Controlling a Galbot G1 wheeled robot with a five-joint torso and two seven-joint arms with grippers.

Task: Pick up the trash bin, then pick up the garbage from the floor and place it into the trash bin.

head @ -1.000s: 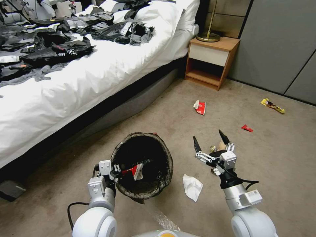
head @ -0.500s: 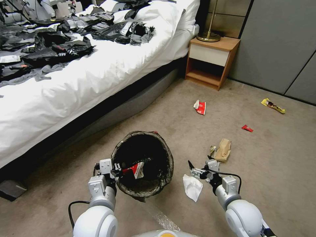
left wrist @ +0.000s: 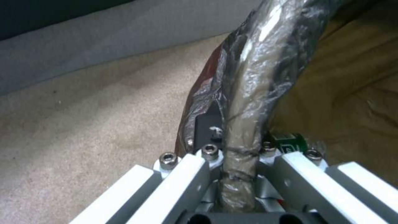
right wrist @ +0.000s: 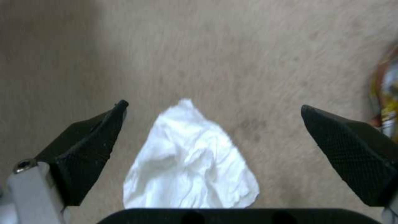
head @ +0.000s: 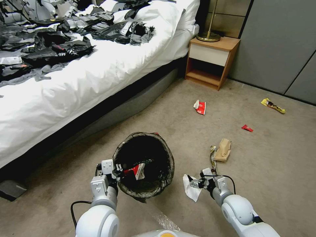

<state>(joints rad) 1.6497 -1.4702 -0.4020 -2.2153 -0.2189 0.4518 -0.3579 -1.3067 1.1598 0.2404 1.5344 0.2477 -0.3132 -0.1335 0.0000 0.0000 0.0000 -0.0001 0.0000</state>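
Right end effector wide open over tissue | left end effector clamps trash bin rim | brown bag near

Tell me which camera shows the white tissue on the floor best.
The right wrist view: the tissue lies large and unblocked between the open right gripper fingers. In the head view the tissue is small, with the gripper at its edge. The left wrist view looks at the trash bin rim instead.

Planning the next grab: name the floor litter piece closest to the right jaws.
The white crumpled tissue, lying between the open jaws of the right gripper beside the trash bin. The brown paper bag, red-and-white cup and wrappers lie farther off.
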